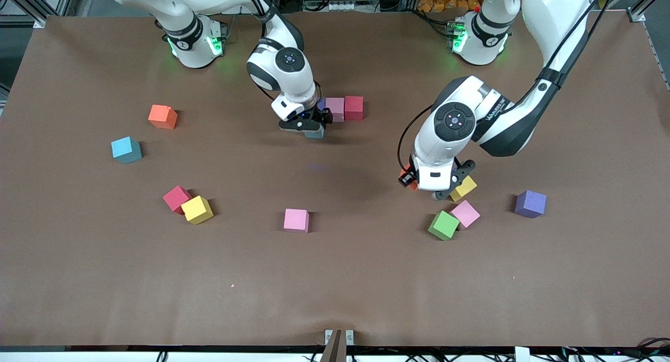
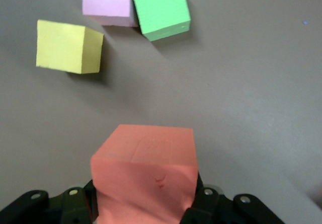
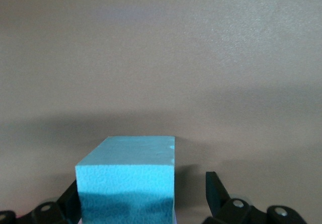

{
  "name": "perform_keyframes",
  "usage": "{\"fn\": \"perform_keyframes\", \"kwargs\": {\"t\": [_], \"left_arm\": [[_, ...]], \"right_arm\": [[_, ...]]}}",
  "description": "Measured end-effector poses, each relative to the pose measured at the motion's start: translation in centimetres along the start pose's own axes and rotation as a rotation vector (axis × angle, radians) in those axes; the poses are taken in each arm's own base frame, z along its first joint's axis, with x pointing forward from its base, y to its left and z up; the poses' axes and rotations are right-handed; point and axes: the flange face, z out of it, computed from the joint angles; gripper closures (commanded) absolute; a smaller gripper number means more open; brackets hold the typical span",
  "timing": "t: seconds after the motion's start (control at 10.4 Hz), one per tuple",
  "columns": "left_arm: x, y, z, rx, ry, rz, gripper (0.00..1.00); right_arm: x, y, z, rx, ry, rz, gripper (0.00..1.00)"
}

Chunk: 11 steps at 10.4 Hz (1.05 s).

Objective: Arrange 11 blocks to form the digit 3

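My left gripper (image 1: 414, 183) is shut on a red block (image 2: 146, 173), held well above the table next to a yellow block (image 1: 464, 188). A pink block (image 1: 465, 213) and a green block (image 1: 444, 225) touch each other nearer the camera; the left wrist view shows the same yellow (image 2: 68, 47), pink (image 2: 108, 2) and green (image 2: 160, 7) blocks. My right gripper (image 1: 308, 128) stands open around a blue block (image 3: 126, 176) on the table. One finger touches the block and the other stands off it. Just past it, a pink block (image 1: 335, 109) and a red block (image 1: 354, 107) sit side by side.
Loose blocks lie around: purple (image 1: 530, 203) toward the left arm's end, pink (image 1: 296, 219) in the middle nearer the camera, and red (image 1: 177, 199), yellow (image 1: 197, 209), blue (image 1: 126, 149) and orange (image 1: 163, 116) toward the right arm's end. The brown table (image 1: 335, 289) is bare along its front.
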Motion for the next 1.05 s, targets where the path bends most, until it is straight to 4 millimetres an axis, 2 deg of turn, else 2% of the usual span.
{"fn": "perform_keyframes", "kwargs": {"t": [0.19,0.38,0.67,0.77,0.86,1.05], "left_arm": [[0.2,0.1,-0.4,-0.008,0.003,0.096,0.98],[0.4,0.3,-0.9,-0.016,0.007,0.175,0.97],[0.5,0.3,-1.1,-0.019,0.009,0.197,0.97],[0.5,0.3,-1.1,-0.019,0.009,0.197,0.97],[0.5,0.4,-1.1,-0.019,0.009,0.195,0.97],[0.5,0.4,-1.1,-0.02,0.009,0.188,0.98]], "right_arm": [[0.4,-0.4,-0.5,0.012,0.009,0.02,0.0],[1.0,-1.0,-2.3,0.008,0.024,0.021,0.0],[2.4,-1.0,-8.2,-0.018,0.079,-0.01,0.0],[4.0,0.0,-10.3,-0.015,0.104,-0.021,0.0],[6.5,1.1,-12.0,0.0,0.13,-0.018,0.0],[12.7,3.2,-14.2,0.032,0.169,0.014,0.0]]}}
